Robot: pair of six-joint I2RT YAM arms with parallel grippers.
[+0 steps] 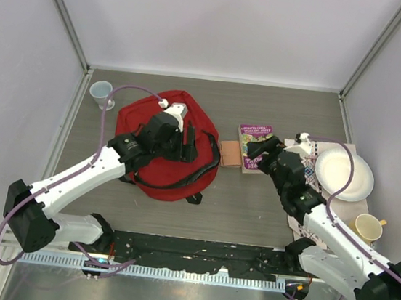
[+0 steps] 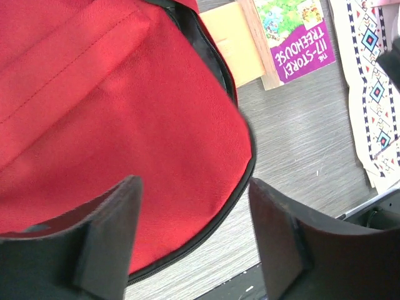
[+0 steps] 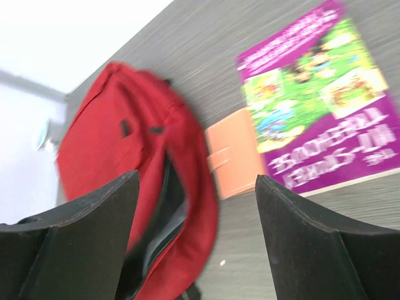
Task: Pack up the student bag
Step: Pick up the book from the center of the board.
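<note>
Grey wood-grain desk (image 1: 267,202), boxed in by white walls; the student bag (image 1: 166,191) lies flat on it left of centre, with a black-edged zip opening across its red fabric. The left pincer (image 2: 194,187) hangs over the bag near its zipped edge, fingers spread wide with nothing between them. The right pincer (image 3: 197,181) is wide too and holds nothing, poised over the desk by a purple book (image 1: 254,135). An orange wallet (image 1: 230,154) lies between book and bag. A white plate (image 1: 344,175) sits far right
</note>
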